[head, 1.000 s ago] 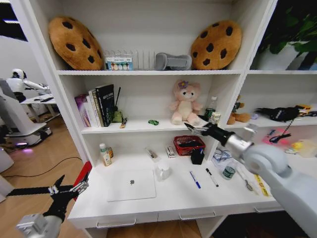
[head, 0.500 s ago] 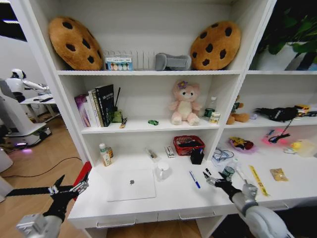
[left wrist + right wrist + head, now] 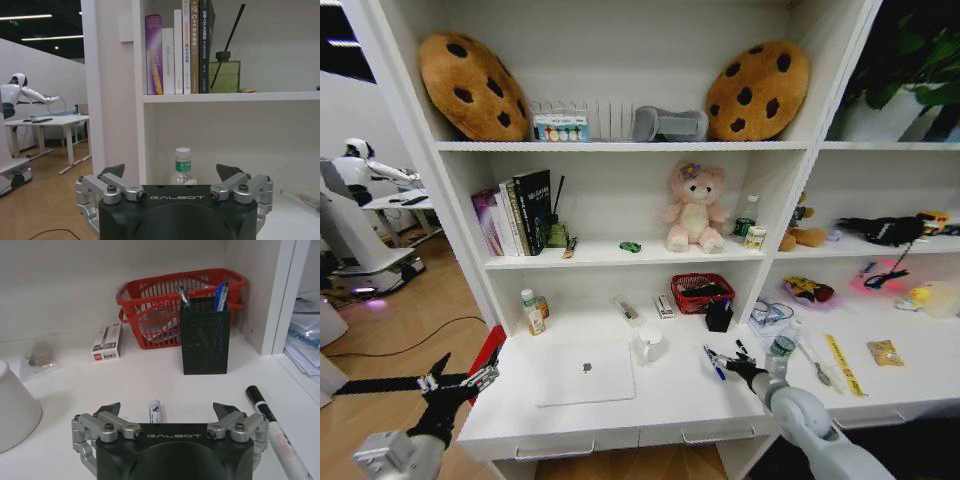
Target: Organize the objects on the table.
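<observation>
Hovering low over the white surface (image 3: 670,395), the right pincer (image 3: 725,362) had its two fingers spread wide, with nothing held between them. In the right wrist view a blue pen (image 3: 154,411) lay on the surface directly between the open fingertips (image 3: 111,408), its white end poking out ahead of the pincer body. Just beside the pincer's other finger lay a black-capped marker (image 3: 272,428), flat on the surface and apart from the blue pen. Ahead of the pincer stood a black mesh pen holder (image 3: 205,335) with pens upright in it, and right behind that a red basket (image 3: 150,300) against the back wall. A small white box (image 3: 108,341) lay off to one side of the basket, and a white rounded mug (image 3: 15,407) sat beyond the pincer's outer finger.

From the head view, a clear bottle with a green label (image 3: 780,348) stood upright near the right pincer, on its far side from the silver laptop (image 3: 586,373), which lay closed and flat well apart from the pincer. A tan snack packet (image 3: 885,351) rested farther off on the surface past the bottle.

The left pincer (image 3: 455,385) hung off the surface's near corner, beside the laptop's end, fingers held wide and empty.
</observation>
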